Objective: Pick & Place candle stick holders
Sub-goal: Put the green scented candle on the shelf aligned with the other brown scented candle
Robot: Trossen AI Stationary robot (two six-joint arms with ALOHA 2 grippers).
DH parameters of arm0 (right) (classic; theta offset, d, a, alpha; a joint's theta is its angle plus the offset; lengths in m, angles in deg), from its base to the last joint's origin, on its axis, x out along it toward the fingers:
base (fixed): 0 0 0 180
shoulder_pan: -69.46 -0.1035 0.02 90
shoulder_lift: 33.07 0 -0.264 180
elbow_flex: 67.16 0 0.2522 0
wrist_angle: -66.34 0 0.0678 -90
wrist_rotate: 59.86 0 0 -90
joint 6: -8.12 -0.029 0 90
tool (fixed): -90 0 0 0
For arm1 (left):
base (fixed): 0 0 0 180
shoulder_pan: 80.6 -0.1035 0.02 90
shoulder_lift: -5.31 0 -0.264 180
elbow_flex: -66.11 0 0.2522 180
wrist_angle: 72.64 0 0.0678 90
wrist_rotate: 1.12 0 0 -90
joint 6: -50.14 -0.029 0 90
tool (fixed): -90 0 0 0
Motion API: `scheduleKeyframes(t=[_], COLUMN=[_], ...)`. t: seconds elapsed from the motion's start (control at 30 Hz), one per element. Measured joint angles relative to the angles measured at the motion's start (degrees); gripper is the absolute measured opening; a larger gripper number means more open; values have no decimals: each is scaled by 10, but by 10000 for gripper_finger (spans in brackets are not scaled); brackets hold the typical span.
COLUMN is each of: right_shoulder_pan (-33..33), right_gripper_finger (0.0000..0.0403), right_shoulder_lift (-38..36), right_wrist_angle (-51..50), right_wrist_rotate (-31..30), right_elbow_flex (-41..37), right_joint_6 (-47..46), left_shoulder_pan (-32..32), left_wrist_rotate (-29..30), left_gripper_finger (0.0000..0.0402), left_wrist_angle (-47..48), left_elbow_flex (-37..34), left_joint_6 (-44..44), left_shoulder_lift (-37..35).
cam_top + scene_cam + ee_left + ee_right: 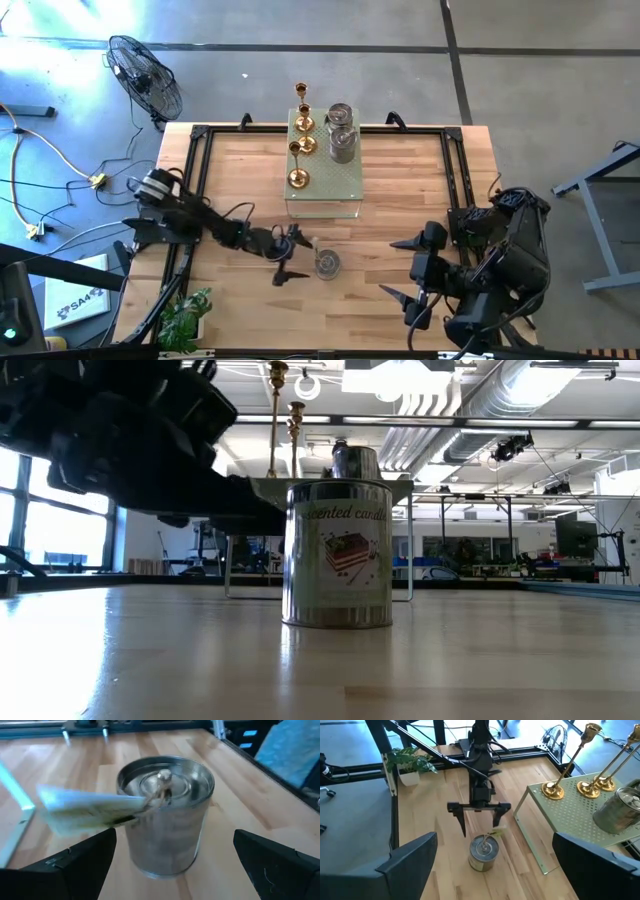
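Pale wood-plank table [240, 180], black-framed, on a grey concrete floor; a black fan [145, 75] sat off its left side, and a small potted plant [185, 318] on its near left corner.

Left gripper [288, 257]: low over the table's near-centre, fingers spread wide, holding nothing. One silver holder [327, 264] stood upright on the wood just ahead of its fingertips, barely outside the open jaws and not touched. Squat cylindrical tin, smooth reflective metal, recessed top with a small knob; a pale paper tag [85, 810] was tied at the top and stuck out sideways. The low view showed a printed label with script lettering and a cake picture on its wall.

Right gripper [403, 268]: over the table's near right part, well apart from that tin, fingers wide apart, empty.

Pale green perforated box [345, 185]: flat-topped, beyond the left gripper toward the table's far edge. On it stood five pieces:
- Three gold holders: polished brass-coloured, round dished bases, thin tall stems. They formed a line along the box's left portion, the nearest [298, 178] closest to the left gripper, then the middle one [306, 145], then the farthest [303, 122].
- Two silver holders [342, 146], [339, 115]: squat tins like the first, side by side on the box's far right portion, close to each other.
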Motion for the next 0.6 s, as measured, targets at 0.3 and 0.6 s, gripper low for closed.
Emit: scheduleKeyframes(t=[0.3,0.6], right_shoulder_pan=[0,2], right_gripper_finger=[390,390], right_shoulder_lift=[0,0], right_wrist_angle=[0,0], right_wrist_rotate=[1,0], right_elbow_flex=[0,0], right_joint_6=[-5,2], left_shoulder_pan=[-22,-22], left_wrist_rotate=[-68,-68], left_gripper_finger=[397,397], left_wrist_angle=[-4,-15], left_elbow_flex=[43,66], left_joint_6=[-2,-4], left_shoulder_lift=[48,72])
